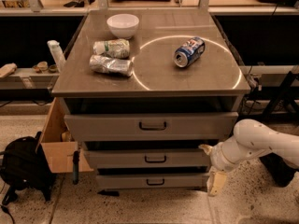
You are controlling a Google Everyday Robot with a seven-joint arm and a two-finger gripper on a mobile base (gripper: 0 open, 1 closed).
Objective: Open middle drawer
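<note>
The middle drawer (117, 158) is the second of three light-grey drawers in the cabinet, with a low front and a small dark bar handle (155, 159). It stands out a little less than the taller top drawer (103, 126) above it and a little more than the lowest drawer (121, 181). My gripper (210, 166) is at the right end of the middle drawer's front, on the white arm coming in from the right. Its fingers are spread apart, one fingertip (204, 148) by the drawer's top right corner, the other (216, 183) lower, by the lowest drawer. It holds nothing.
On the cabinet top (154, 73) are a white bowl (123, 25), two crushed cans (111, 48) and a blue can (188, 52). A cardboard box (55, 143) and a black backpack (21, 169) stand on the floor at the left. A dark stand leg (280, 97) is at the right.
</note>
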